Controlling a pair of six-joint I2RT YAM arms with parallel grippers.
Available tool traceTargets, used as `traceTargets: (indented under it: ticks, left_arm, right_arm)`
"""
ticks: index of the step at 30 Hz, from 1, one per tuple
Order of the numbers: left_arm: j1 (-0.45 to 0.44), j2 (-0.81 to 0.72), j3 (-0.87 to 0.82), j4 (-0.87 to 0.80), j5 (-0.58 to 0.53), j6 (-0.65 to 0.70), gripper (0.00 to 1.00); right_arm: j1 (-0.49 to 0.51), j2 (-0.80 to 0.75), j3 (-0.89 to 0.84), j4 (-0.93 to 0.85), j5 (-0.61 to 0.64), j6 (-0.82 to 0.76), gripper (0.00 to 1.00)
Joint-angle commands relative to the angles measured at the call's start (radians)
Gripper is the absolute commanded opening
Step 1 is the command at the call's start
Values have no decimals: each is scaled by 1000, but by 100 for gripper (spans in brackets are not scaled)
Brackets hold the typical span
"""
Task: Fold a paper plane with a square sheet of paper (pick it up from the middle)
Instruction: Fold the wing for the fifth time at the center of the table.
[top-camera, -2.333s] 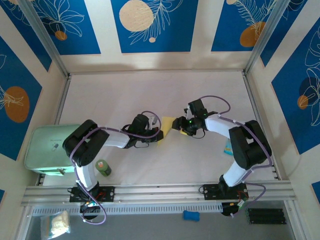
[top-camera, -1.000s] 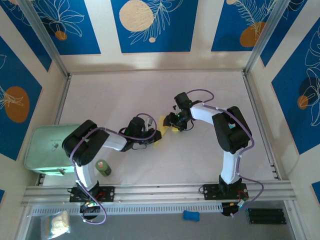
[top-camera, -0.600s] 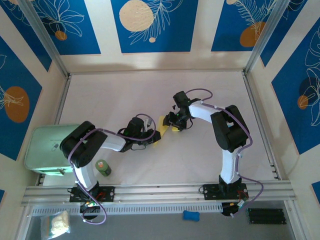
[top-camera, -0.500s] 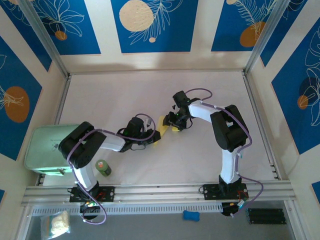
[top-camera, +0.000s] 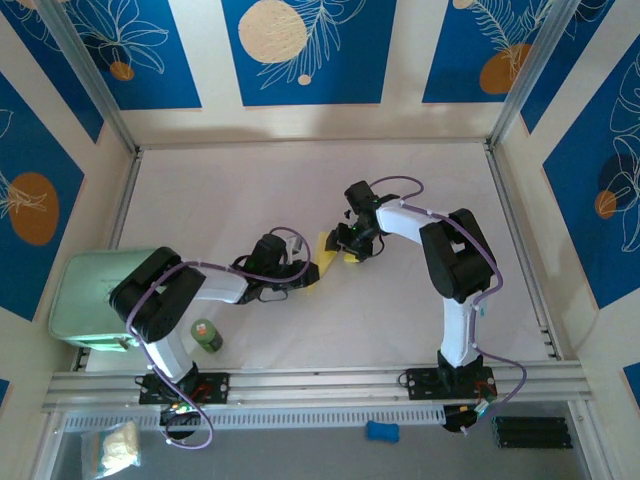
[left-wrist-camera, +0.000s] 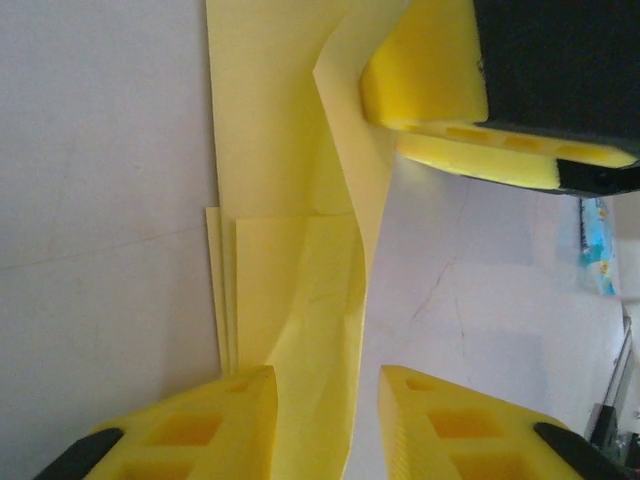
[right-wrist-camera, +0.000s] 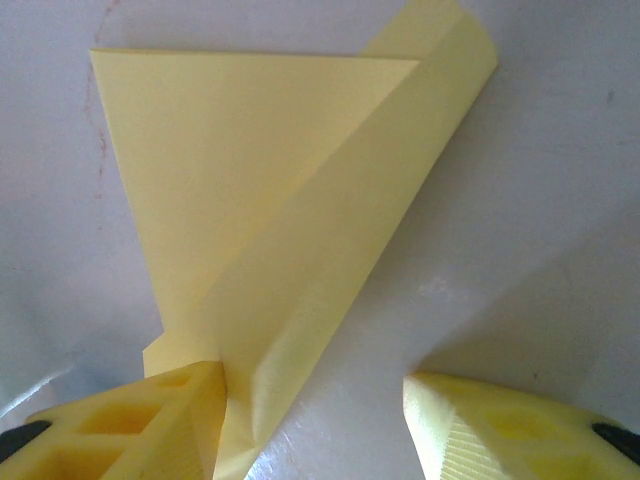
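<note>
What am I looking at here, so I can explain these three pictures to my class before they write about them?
Two robot arms, bolted at a table's near edge, are folding paper. The wide picture looks down from above: the left claw and right claw meet at a partly folded yellow sheet on the white table. The other two pictures come from a camera on each wrist, looking past its yellow fingers. Both claws stand open with the paper between their fingers, neither pinching it. A pale green box and a small green container sit at the left.
</note>
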Motion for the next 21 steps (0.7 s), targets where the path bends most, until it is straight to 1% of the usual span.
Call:
traceTargets:
  ticks: [1, 9, 13, 17, 21]
  left_arm:
    - [-2, 11, 35, -36, -2, 67, 34]
    - [-11, 50, 62, -94, 4, 125, 34]
    - [-17, 58, 64, -123, -6, 147, 36]
    - [-18, 65, 68, -149, -15, 177, 40]
    - [-20, 79, 81, -195, -25, 202, 40]
  right_arm:
    - [25, 108, -33, 31, 50, 11, 54]
    - [25, 115, -24, 12, 54, 18, 54]
    - [26, 119, -10, -14, 58, 30, 54]
    - [25, 127, 10, -48, 62, 49, 56]
    - [25, 132, 20, -65, 62, 62, 58]
